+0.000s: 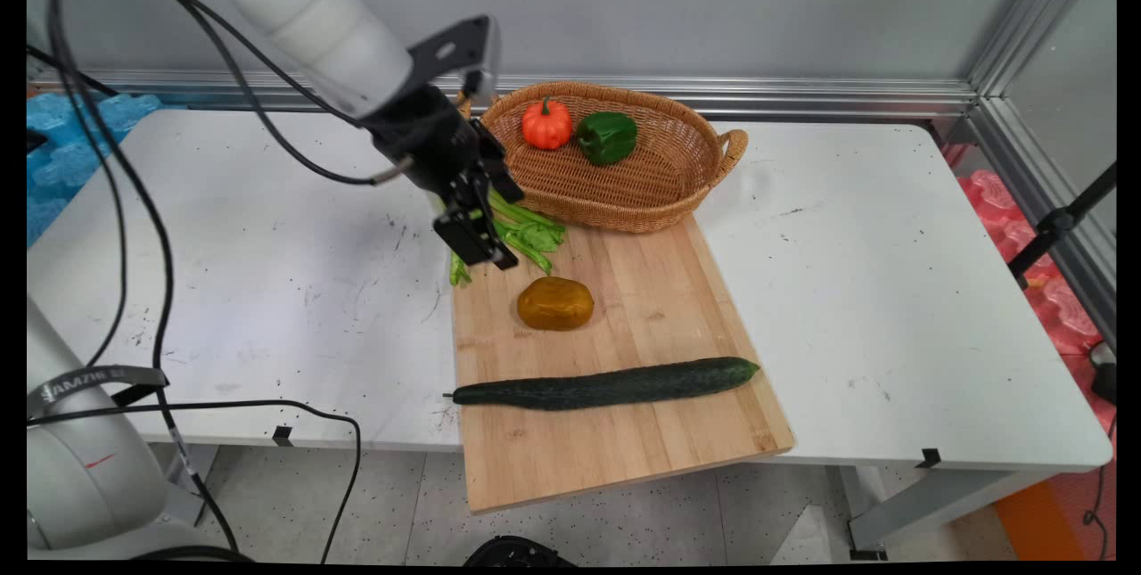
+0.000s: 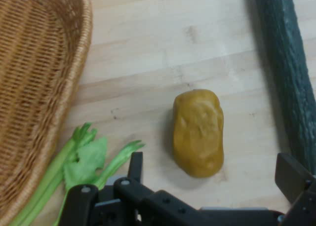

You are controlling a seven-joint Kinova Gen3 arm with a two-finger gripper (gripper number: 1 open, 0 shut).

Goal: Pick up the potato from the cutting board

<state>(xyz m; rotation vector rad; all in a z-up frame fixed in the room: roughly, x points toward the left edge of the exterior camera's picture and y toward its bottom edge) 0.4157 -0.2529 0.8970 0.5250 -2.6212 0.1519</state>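
The black two-finger gripper [image 1: 481,232] hangs over the far left corner of a wooden cutting board [image 1: 642,325] on the white table [image 1: 891,290], its jaws spread wide and holding nothing, as the hand view shows with one finger [image 2: 134,168] at the left and the other at the right edge. Directly beneath it lies one bunch of green leafy stalks [image 1: 530,232], stretched across the board's far left corner and reaching just past its left edge. One yellow-brown potato [image 1: 555,303] rests on the board just near of the stalks, apart from them. One long dark green cucumber [image 1: 606,385] lies crosswise nearer the board's near end, well apart from the potato. One oval wicker basket [image 1: 624,196] with side handles sits at the board's far edge, just right of the gripper, and holds two items: one small orange pumpkin [image 1: 545,123] on the left and one green bell pepper [image 1: 607,136] just beside it on the right.
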